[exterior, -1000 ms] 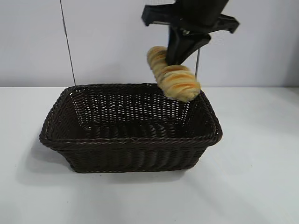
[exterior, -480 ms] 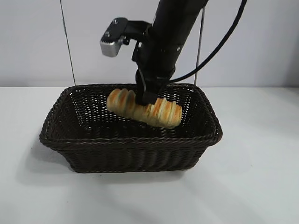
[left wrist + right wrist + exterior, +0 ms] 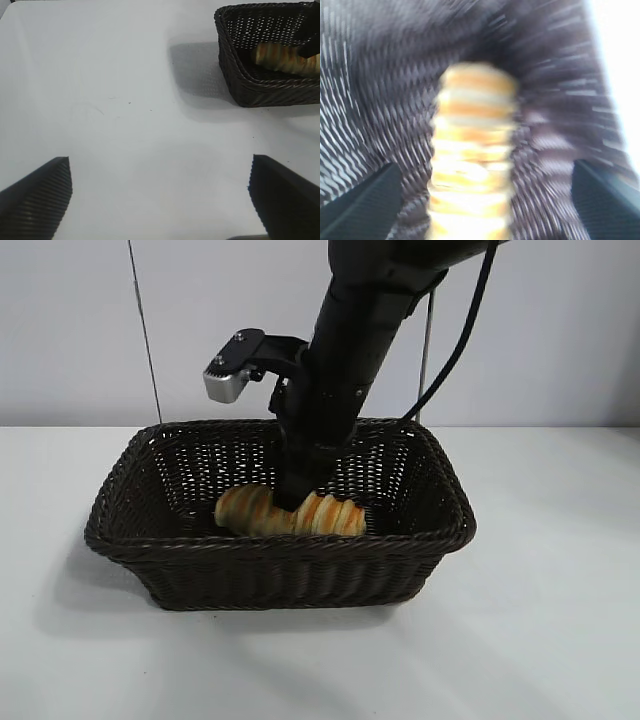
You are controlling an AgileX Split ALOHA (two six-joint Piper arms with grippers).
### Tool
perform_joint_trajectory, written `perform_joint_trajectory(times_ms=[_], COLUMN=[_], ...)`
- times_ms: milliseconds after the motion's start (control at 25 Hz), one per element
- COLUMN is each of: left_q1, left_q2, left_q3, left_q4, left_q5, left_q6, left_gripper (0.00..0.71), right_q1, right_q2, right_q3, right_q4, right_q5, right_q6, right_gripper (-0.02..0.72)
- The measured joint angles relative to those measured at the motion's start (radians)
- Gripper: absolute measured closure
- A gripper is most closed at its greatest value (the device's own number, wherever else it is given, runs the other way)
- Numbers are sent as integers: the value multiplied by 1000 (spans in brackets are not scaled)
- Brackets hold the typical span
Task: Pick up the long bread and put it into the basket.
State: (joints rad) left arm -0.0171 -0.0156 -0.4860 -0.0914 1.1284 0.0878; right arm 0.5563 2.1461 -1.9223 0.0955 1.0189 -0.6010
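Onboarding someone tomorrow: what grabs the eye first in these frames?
The black right arm plunging into the dark wicker basket mid-table, its end effector down at the long bread, which lies across the basket's floor. The left end effector hangs open over bare white table, off to the side.

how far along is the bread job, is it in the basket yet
Nearly done. The long bread is already down inside the basket, below its rim. The right gripper reaches into the basket at the loaf's middle; its grip is hidden. Left: release if needed and withdraw. The left gripper hangs open over bare table.
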Motion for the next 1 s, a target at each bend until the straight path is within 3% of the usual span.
perform_joint_trajectory(times_ms=[160,320,560,1000], left_q1=[0,0,0,0], left_q2=[0,0,0,0], left_q3=[0,0,0,1], left_q4=[0,0,0,0], left_q5=[0,0,0,0], left_q6=[0,0,0,0], left_gripper=[16,16,16,16], right_q1=[0,-13,-157,-610], right_q2=[0,-1,-6,-34], right_q3=[-156,-273,-307,-281], right_q4=[-87,-158,-204,-189], right_q5=[112,187,221,222], right_q6=[314,479,545,547], right_gripper=[40,39,39,39])
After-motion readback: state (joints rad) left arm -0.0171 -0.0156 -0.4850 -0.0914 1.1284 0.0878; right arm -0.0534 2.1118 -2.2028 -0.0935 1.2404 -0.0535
